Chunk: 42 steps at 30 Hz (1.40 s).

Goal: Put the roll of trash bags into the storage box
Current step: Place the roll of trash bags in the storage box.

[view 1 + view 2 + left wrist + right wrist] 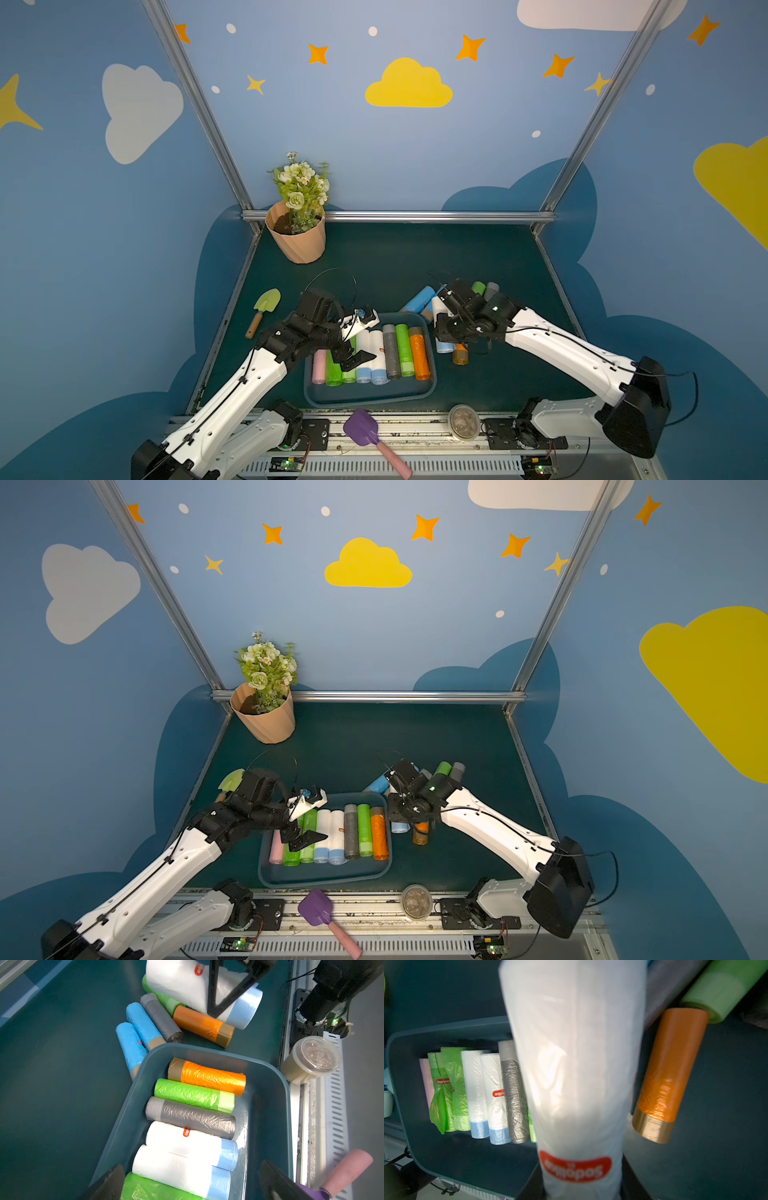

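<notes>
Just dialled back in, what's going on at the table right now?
The right gripper is shut on a white trash-bag roll with a light blue end, raised beside the dark blue-grey plastic storage box and not yet over it. The left gripper hangs open and empty above the row of rolls lying in the box. Other loose rolls, blue, grey, green and orange, lie on the dark green table outside it.

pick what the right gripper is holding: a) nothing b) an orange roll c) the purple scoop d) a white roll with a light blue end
d: the right gripper is shut on the white roll with the light blue end, which is outside the storage box.
</notes>
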Available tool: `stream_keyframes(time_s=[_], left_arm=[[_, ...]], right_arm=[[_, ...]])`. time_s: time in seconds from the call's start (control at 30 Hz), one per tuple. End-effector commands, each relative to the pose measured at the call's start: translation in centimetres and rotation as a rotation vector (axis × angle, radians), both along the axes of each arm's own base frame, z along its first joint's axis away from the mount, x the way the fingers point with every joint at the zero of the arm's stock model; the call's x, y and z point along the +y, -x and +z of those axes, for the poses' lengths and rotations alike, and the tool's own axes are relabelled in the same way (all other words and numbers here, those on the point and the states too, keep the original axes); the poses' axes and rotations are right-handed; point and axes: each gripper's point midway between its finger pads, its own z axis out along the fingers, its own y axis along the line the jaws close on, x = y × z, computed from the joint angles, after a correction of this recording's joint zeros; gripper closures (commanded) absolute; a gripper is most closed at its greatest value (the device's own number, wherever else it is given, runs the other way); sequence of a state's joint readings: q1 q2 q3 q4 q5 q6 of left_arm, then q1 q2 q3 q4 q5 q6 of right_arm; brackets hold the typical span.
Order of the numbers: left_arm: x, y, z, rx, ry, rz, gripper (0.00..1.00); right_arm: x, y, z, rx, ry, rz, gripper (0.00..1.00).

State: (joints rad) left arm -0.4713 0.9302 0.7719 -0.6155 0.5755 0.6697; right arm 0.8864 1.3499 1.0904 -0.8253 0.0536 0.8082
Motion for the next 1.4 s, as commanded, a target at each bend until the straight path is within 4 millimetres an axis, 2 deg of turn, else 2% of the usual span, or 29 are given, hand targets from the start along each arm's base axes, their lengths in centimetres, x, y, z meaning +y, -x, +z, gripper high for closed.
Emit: stream_keyframes(time_s=[0.0, 0.33, 0.63, 1.0, 1.37], left_arm=[[0.0, 0.7, 0.2, 0.006, 0.009, -0.026, 0.0], [-0.2, 0.9, 0.3, 0.017, 0.018, -0.035, 0.0], [-0.4, 1.0, 0.4, 0.027, 0.032, -0.042, 0.0], [-0.4, 1.0, 0.1, 0.037, 0.03, -0.039, 0.0], [-0.5, 1.0, 0.0, 0.043, 0.029, -0.043, 0.0]], right_arm=[[2.1, 0.2, 0.1, -0.014, -0.017, -0.038, 0.78], [5.9, 2.2, -2.3, 0.039, -0.011, 0.016, 0.78], [7.7, 2.7, -4.3, 0.091, -0.009, 0.036, 0.78], [7.6, 3.0, -5.3, 0.127, 0.029, 0.039, 0.77], [6.8, 3.3, -6.2, 0.146, 0.06, 0.027, 0.76]])
